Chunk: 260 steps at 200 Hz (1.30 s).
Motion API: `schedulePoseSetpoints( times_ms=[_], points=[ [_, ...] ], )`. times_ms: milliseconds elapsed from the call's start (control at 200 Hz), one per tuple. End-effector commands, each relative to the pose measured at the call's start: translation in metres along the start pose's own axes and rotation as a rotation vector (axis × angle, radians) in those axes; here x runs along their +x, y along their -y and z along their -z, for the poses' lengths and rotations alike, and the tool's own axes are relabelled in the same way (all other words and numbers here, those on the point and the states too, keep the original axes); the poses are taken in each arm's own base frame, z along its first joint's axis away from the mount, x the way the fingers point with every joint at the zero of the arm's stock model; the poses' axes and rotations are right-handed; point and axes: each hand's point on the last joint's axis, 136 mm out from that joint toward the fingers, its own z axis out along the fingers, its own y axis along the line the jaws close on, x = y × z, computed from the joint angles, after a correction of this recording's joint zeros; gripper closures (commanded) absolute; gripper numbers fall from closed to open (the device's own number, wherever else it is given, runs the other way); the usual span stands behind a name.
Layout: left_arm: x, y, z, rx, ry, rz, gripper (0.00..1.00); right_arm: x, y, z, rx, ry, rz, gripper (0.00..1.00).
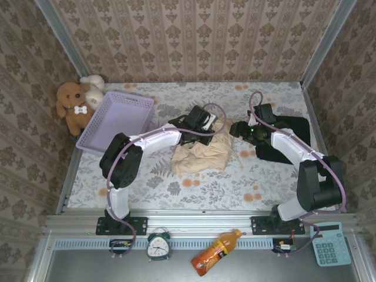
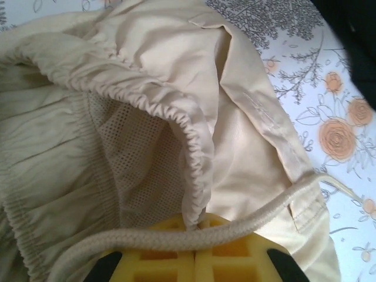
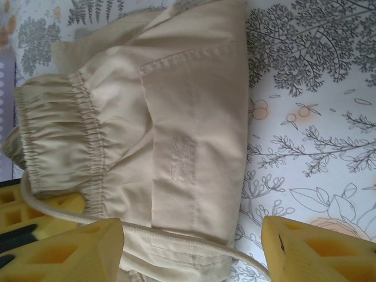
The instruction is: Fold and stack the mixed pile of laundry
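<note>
Cream-beige garment: sits pinched by its gathered edge in the left gripper, reaches in between the spread fingers of the right gripper.

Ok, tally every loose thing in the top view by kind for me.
2 garments: cream garment, black garment
2 plush toys: brown teddy, white plush
1 basket
1 alarm clock
1 bottle
1 calculator
Total: 8
</note>
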Motion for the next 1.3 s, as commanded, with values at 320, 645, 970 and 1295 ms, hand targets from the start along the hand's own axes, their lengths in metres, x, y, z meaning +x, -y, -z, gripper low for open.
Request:
schedulePoseSetpoints(
  times_ms=[320,645,970,1295],
  points=[
    [0.066,-0.106,0.025,-0.093,0.054,0.568,0.95,0.011,0.001,-0.029,-0.063,-0.081,-0.058,0.38],
    [0.032,-0.113,0.064,-0.182,0.04,0.48,0.59,-0.003,-0.034,-0.011,-0.112,-0.023,0.042,0.54],
    [0.024,-0.071,0.107,-0.157,0.137,0.382,0.94,-0.025,-0.098,-0.062,-0.247,-0.025,0.128,1.0],
    [0.067,-0.088,0.02,-0.107,0.073,0.553,1.0,-0.022,-0.059,-0.152,-0.116,-0.132,-0.053,1.0]
  ],
)
